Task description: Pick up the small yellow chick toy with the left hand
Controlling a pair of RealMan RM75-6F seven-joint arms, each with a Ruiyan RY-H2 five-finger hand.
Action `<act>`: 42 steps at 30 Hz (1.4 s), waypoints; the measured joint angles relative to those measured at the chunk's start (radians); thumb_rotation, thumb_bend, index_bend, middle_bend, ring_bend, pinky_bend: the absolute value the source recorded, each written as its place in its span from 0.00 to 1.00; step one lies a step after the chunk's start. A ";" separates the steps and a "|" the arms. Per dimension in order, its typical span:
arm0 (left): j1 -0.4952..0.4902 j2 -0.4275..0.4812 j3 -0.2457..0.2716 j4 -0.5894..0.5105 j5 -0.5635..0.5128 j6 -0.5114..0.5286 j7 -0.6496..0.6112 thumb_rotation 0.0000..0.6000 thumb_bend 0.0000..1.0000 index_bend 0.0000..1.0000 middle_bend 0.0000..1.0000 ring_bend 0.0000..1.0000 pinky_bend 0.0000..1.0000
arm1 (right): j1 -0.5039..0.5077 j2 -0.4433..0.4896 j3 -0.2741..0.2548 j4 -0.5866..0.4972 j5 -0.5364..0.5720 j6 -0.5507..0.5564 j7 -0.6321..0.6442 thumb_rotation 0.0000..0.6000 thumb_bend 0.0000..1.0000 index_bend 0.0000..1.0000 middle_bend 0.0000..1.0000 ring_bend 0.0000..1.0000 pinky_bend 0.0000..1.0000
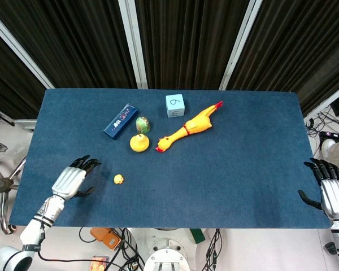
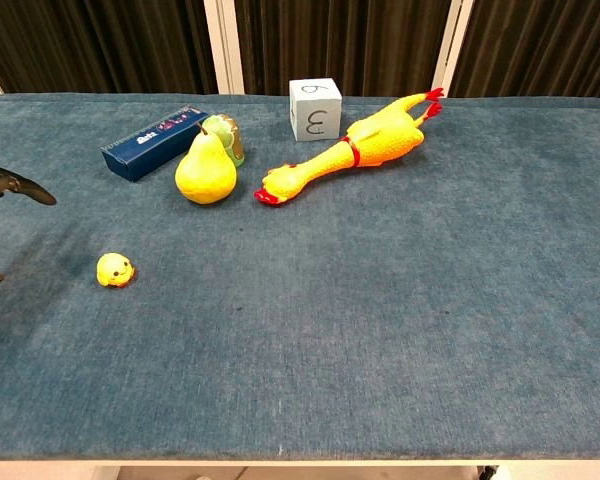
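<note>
The small yellow chick toy (image 1: 118, 179) (image 2: 115, 270) lies alone on the blue table, near the front left. My left hand (image 1: 73, 178) hovers over the table just left of the chick, fingers spread and holding nothing. In the chest view only its dark fingertips (image 2: 20, 186) show at the left edge. My right hand (image 1: 331, 192) stays off the table's right front corner, open and empty.
Behind the chick stand a yellow pear (image 1: 138, 142), a green egg-shaped toy (image 1: 142, 124), a dark blue box (image 1: 120, 120), a pale cube (image 1: 175, 105) and a long rubber chicken (image 1: 189, 127). The blue table (image 1: 226, 180) stretches bare to the right.
</note>
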 measured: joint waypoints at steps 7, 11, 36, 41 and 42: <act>-0.030 -0.031 0.003 0.002 -0.013 -0.046 -0.006 1.00 0.26 0.22 0.13 0.02 0.12 | 0.001 -0.001 0.002 -0.002 0.003 0.000 -0.005 1.00 0.37 0.24 0.19 0.16 0.16; -0.047 -0.044 0.002 0.001 -0.021 -0.062 -0.001 1.00 0.26 0.24 0.13 0.02 0.12 | 0.002 -0.001 0.003 -0.001 0.006 -0.002 -0.004 1.00 0.37 0.24 0.19 0.16 0.16; -0.130 -0.143 -0.008 0.028 -0.060 -0.136 0.040 1.00 0.27 0.30 0.13 0.02 0.12 | 0.009 -0.003 0.004 -0.003 0.007 -0.007 -0.015 1.00 0.37 0.24 0.19 0.16 0.16; -0.146 -0.149 -0.017 0.045 -0.083 -0.157 0.044 1.00 0.27 0.31 0.13 0.02 0.12 | 0.009 -0.002 0.004 -0.002 0.007 -0.007 -0.014 1.00 0.37 0.24 0.19 0.16 0.16; -0.148 -0.149 -0.019 0.047 -0.089 -0.160 0.045 1.00 0.27 0.31 0.13 0.02 0.12 | 0.009 -0.002 0.004 -0.002 0.007 -0.008 -0.014 1.00 0.37 0.24 0.19 0.16 0.16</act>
